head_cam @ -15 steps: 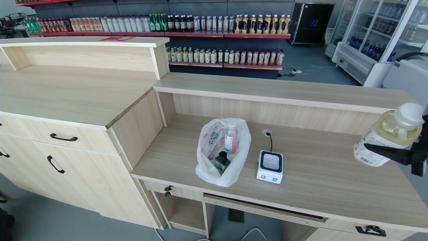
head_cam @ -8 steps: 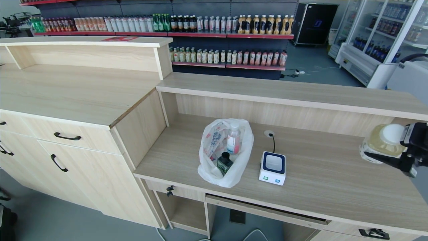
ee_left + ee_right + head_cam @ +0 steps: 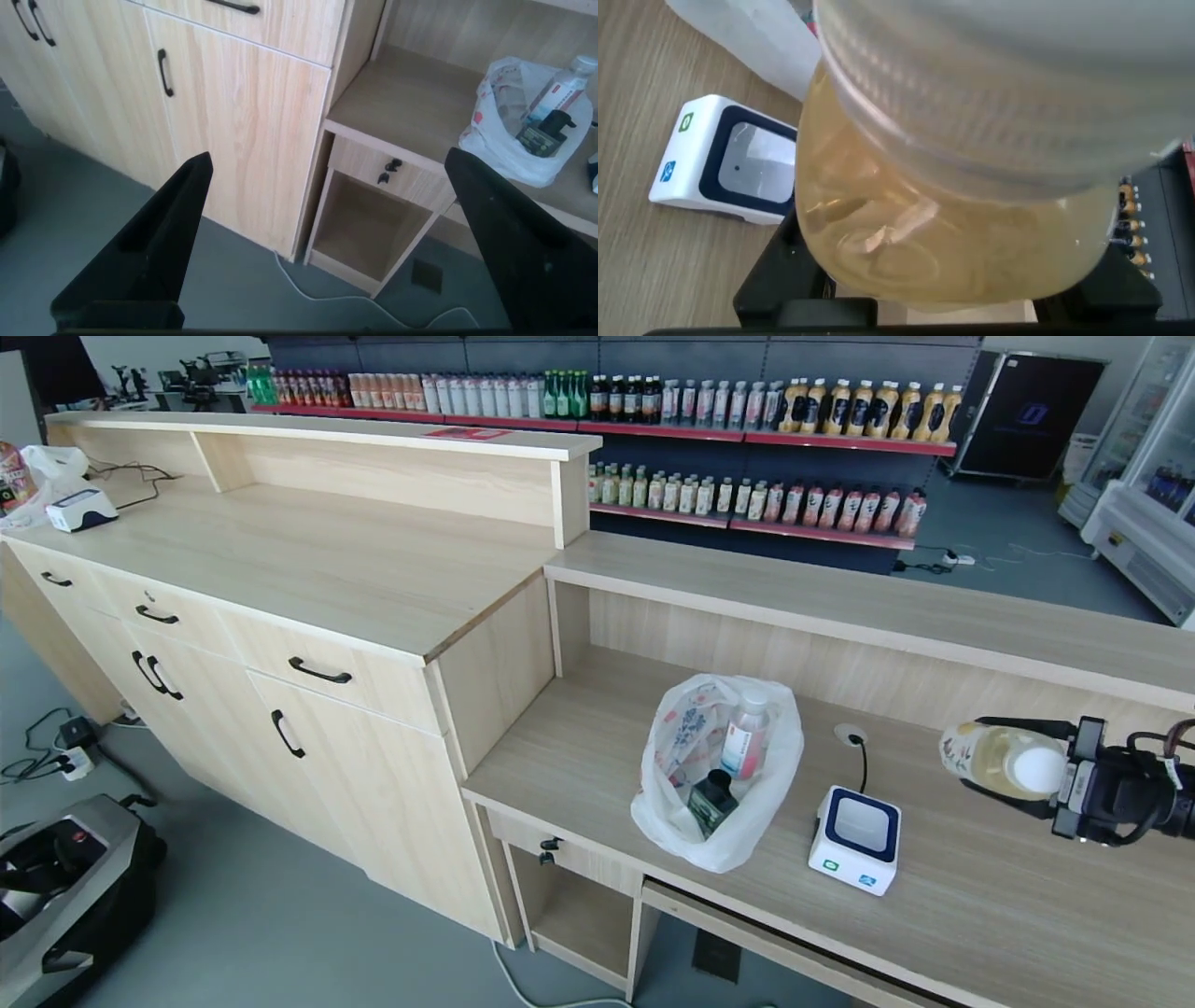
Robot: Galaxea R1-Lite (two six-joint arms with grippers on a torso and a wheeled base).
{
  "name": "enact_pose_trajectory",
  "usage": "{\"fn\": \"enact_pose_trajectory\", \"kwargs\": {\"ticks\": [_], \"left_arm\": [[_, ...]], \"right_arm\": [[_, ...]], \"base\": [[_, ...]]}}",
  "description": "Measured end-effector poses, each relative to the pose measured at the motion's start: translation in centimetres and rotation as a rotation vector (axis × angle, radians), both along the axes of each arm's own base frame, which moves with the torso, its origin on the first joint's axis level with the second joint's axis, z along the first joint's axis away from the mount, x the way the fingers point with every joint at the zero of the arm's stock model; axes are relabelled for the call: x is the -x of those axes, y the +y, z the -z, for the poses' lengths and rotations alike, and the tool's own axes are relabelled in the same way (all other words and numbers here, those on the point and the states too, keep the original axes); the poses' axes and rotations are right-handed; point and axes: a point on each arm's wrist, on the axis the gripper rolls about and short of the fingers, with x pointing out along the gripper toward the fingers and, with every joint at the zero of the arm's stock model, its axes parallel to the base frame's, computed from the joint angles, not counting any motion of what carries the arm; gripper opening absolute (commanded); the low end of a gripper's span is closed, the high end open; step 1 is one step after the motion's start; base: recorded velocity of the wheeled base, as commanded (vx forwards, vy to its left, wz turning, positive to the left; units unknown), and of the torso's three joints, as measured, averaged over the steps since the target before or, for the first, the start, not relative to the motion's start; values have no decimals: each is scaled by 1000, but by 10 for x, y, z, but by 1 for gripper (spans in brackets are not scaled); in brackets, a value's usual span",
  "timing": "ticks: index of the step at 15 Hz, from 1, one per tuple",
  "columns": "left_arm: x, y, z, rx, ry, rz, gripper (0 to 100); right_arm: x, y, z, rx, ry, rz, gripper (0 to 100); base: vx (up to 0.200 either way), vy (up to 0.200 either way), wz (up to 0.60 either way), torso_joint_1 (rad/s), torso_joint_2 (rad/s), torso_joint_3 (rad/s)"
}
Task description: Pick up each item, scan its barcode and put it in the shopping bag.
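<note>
Right gripper (image 3: 978,754) is clamped around a clear plastic bottle of pale-yellow drink (image 3: 1004,761), held level, base aimed toward the white square scanner (image 3: 856,838) near the counter's (image 3: 980,905) front edge.

shop | drink shelves (image 3: 747,420) | checkout counter (image 3: 980,896) | barcode scanner (image 3: 855,840)

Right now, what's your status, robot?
Right gripper shut on yellow drink bottle, sideways over counter. Left gripper open, empty. Scanner unobstructed.
</note>
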Motion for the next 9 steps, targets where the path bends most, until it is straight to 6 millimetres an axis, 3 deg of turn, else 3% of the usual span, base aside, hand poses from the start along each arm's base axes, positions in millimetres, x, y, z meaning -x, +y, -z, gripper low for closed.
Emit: {"fn": "enact_pose_trajectory", "kwargs": {"ticks": [5, 9], "left_arm": [[0, 0, 0, 0, 0, -1, 100], [0, 0, 0, 0, 0, -1, 100]], "right_arm": [[-14, -5, 30, 15, 8, -79, 0], [-26, -10, 40, 49, -19, -99, 0]], "base": [[0, 0, 0, 0, 0, 0], [0, 0, 0, 0, 0, 0]]}}
